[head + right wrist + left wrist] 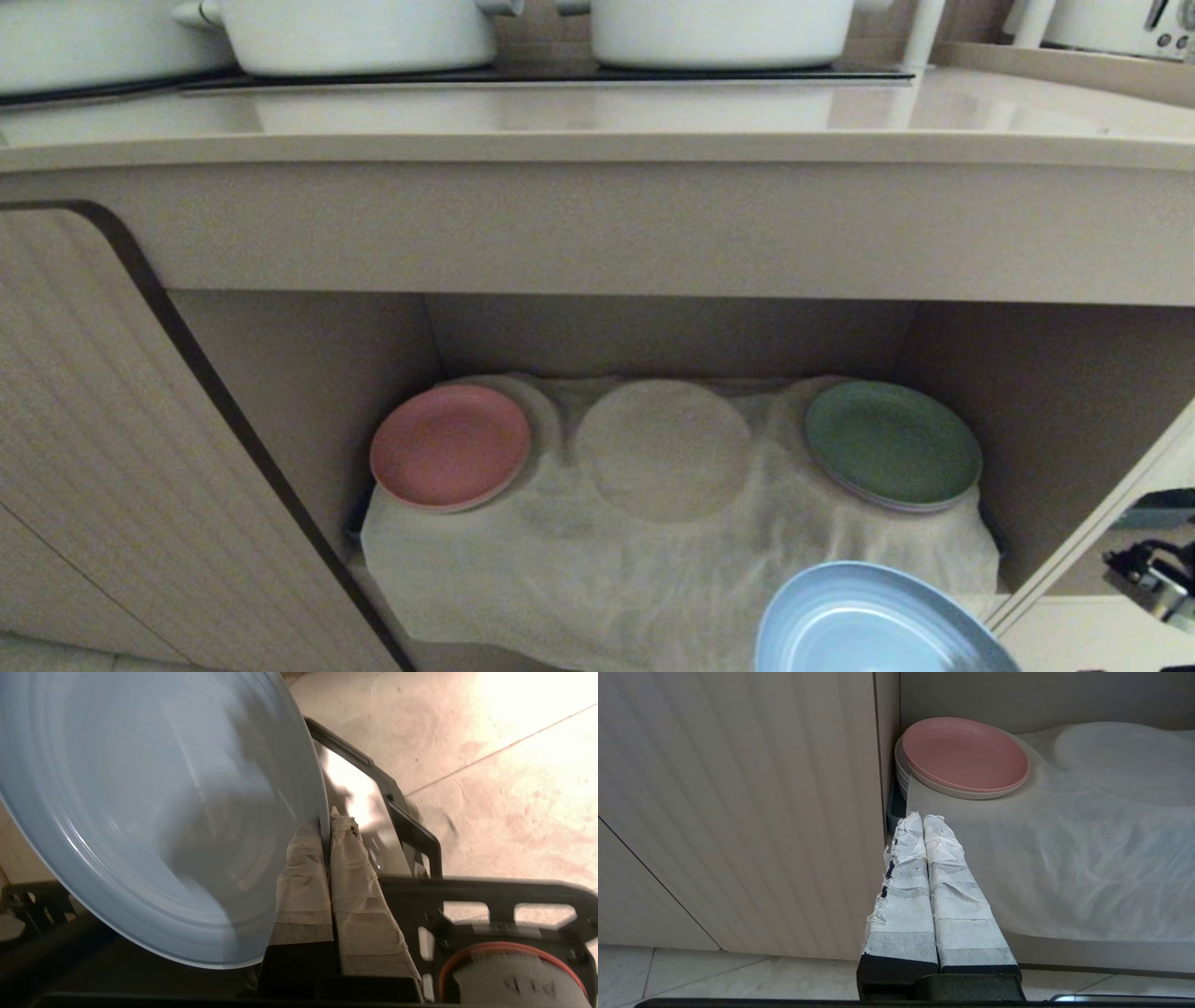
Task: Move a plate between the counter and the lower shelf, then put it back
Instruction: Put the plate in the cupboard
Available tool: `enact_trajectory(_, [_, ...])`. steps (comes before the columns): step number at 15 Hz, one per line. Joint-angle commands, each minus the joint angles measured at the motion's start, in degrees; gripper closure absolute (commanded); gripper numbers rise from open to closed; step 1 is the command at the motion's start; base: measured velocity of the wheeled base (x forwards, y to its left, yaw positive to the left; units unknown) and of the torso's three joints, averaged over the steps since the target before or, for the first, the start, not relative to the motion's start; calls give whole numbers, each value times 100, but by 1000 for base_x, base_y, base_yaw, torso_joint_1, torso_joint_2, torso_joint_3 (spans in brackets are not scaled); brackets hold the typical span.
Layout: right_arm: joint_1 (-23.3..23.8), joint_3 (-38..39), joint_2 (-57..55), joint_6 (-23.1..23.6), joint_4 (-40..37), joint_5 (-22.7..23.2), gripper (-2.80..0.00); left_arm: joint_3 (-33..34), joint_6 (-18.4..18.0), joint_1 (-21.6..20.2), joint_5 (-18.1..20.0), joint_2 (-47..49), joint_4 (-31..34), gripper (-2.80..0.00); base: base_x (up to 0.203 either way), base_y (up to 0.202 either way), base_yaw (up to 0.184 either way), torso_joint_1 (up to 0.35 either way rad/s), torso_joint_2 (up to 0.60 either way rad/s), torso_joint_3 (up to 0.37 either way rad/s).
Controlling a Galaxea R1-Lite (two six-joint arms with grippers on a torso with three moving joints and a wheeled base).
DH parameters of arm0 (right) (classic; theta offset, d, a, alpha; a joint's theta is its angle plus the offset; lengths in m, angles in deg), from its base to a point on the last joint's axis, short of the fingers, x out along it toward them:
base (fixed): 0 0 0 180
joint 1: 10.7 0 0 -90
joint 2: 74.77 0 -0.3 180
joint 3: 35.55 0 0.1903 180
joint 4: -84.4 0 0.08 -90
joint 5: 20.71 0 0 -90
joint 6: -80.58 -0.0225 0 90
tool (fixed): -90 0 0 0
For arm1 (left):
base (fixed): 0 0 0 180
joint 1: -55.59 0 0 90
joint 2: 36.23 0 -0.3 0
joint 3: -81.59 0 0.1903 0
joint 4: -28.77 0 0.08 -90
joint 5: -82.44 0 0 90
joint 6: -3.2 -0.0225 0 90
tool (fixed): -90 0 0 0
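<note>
- The plate (pixel 868 621), light blue, was off every resting place: in the head view it hung in front of and below the lower shelf (pixel 653 560), nearest the shelf's right front corner. It was tilted, not level.
- The right claw (pixel 325 828) was pinched tight on the plate's rim, one taped finger on each face of the rim. Only that edge was gripped; the rest of the plate stuck out unsupported.
- On the lower shelf's white cloth, the pink plate (pixel 450 446) sat on the left mound and the green plate (pixel 892 443) on the right mound. The centre mound (pixel 663 448) between them was bare.
- The surface (pixel 597 117) ran above the shelf opening; white pots (pixel 719 28) stood on the hob at its back, with free worktop in front of them.
- Judged step: carrying the plate between shelf and surface; the direction could not be read here.
- To do it well: keep the rim pinch firm, level the plate before setting it down, and keep its far edge off the thick front lip of the surface and the right wall of the shelf.
- The left claw (pixel 922 820) was idle, fingers together and empty, just outside the shelf's left front corner, beside the ribbed cabinet door (pixel 738 812) and short of the pink plate.
</note>
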Motion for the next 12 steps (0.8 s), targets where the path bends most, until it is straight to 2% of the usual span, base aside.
enact_trajectory(1, [-4,-104,-506,-16,219,10,0,0,1,0,-3,-2,0,0,0,0,0,0,0,0])
enact_trajectory(8, [-2,-426,-1511,-54,1109,24,0,0,1,0,-3,-2,0,0,0,0,0,0,0,0])
enact_trajectory(12, [-4,-892,-2123,-324,1469,20,0,0,1,0,-3,-2,0,0,0,0,0,0,0,0])
